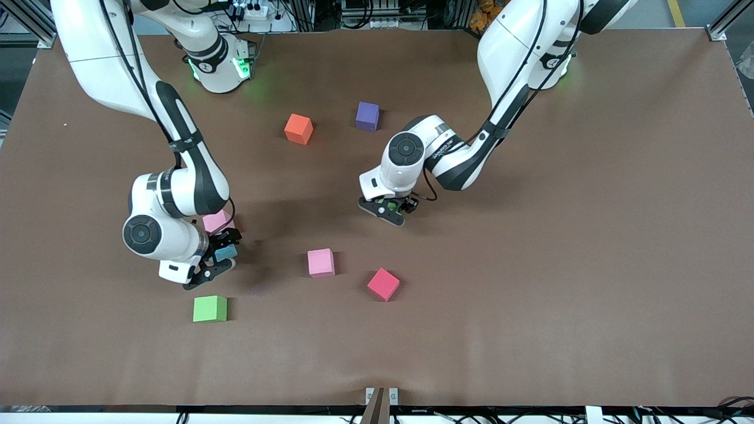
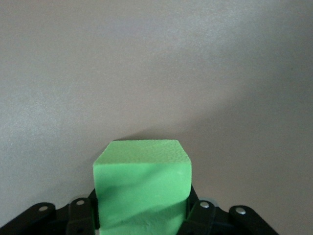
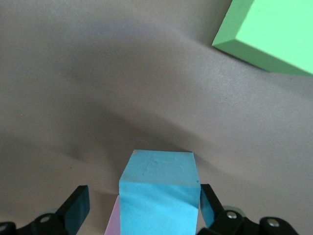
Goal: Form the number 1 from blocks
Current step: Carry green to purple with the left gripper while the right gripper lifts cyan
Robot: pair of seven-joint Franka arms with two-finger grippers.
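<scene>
Left wrist view shows me the left jaws clamped on a green block, one finger against each side, with bare brown counter filling the upper part of the frame. In the front view that same left jaws sits low at the centre of the frame, and only a sliver of the green block shows between the black fingers.

Right wrist view gives me the right jaws standing apart around a blue block at the bottom centre of the frame; I see a gap between only the left finger and the block's side. A strip of pink peeks out beside the blue block at the lower edge, and a second green block fills the upper right corner. In the front view the right jaws is in the lower left part of the frame, with the blue block between the fingers and a pink block just above it in the frame, partly covered by the wrist.

Working outward in the front view, the second green block lies below the right jaws. Another pink block and a red block sit at lower centre. An orange block and a purple block lie at upper centre.
</scene>
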